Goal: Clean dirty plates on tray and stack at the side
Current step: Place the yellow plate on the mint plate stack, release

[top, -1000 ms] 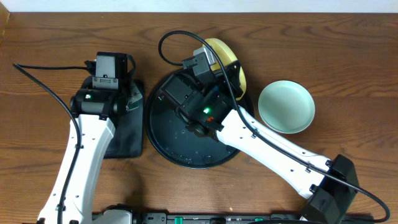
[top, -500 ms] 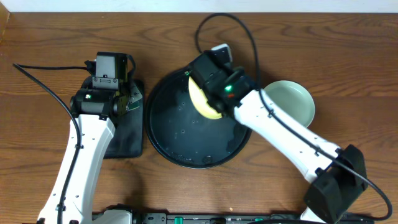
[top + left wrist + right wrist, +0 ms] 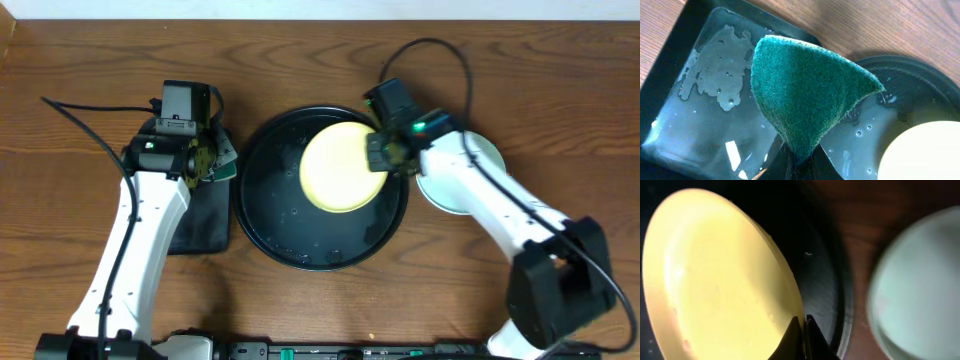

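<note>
The yellow plate brought back into the tray for scrubbing.
The yellow plate had just moved from the tray's far rim to its middle, its edge pinched in the closed right hand; toward the desk's left edge, the left hand gripped a green scouring pad.

The view from above is bright and sharp with soft shadows, white light glints off the wet small tray, and the right wrist view is dim and blurry, the green plate fuzzy.
</note>
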{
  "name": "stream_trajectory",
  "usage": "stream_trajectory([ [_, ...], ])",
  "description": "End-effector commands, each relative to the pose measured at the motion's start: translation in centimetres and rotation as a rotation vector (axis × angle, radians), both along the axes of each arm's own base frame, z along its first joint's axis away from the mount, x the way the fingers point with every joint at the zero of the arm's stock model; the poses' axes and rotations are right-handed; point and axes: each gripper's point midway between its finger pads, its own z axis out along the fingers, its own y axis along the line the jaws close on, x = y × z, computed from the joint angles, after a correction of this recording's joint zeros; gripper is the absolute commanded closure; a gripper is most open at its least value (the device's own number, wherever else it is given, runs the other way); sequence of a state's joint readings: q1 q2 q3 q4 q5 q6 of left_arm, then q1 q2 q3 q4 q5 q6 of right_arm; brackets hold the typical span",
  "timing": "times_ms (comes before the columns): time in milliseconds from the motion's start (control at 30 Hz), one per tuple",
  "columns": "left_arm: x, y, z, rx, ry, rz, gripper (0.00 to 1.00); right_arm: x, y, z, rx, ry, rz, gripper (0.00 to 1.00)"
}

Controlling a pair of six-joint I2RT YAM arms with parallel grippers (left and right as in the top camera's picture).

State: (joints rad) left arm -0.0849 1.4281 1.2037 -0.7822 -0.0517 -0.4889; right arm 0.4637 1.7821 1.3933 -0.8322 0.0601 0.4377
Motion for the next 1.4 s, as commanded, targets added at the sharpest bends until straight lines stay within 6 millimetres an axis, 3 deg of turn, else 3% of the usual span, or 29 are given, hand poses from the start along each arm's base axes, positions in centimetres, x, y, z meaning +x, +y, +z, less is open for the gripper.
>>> stream_trajectory([
  [0,0.5,0.1,0.8,0.004,-0.019,-0.019,0.93,0.6,-3.4,3.7,0.067,-0.047,-0.100,0.99],
  [133,0.5,0.1,0.8,0.019,-0.017,-0.047,0.93,0.3,-9.8,5.0,0.044,-0.032,-0.245,0.99],
  [333,-0.1,0.6,0.5,0.040,0.013,-0.072,0.92,-1.6,-19.0,3.6,-0.046,0.061,-0.449,0.99],
  [433,-0.6,1.4,0.2,0.049,0.042,-0.067,0.93,-2.5,-21.2,2.4,-0.079,0.090,-0.496,0.99],
  [533,-1.1,2.5,0.0,0.061,0.066,-0.062,0.93,-2.9,-22.1,0.7,-0.085,0.096,-0.500,0.99],
  [700,-1.4,4.1,-0.1,0.079,0.080,-0.056,0.92,-3.0,-22.1,-1.6,-0.087,0.084,-0.486,0.99],
  [800,-1.6,4.7,-0.2,0.080,0.086,-0.041,0.93,-3.1,-22.0,-2.5,-0.085,0.081,-0.479,0.89],
  [900,-1.8,5.2,-0.3,0.080,0.095,-0.030,0.93,-2.9,-21.7,-2.3,-0.083,0.078,-0.438,0.73],
  [1000,-2.0,5.2,-0.3,0.076,0.102,-0.043,0.93,-1.9,-20.0,-1.0,-0.030,0.064,-0.339,0.62],
  [1167,-2.3,5.2,-0.5,0.091,0.122,-0.081,0.92,0.6,-16.5,3.4,0.047,-0.015,-0.220,0.48],
  [1367,-2.4,5.2,-1.6,0.118,0.170,-0.154,0.93,2.7,-10.4,7.9,0.119,-0.132,-0.036,0.39],
])
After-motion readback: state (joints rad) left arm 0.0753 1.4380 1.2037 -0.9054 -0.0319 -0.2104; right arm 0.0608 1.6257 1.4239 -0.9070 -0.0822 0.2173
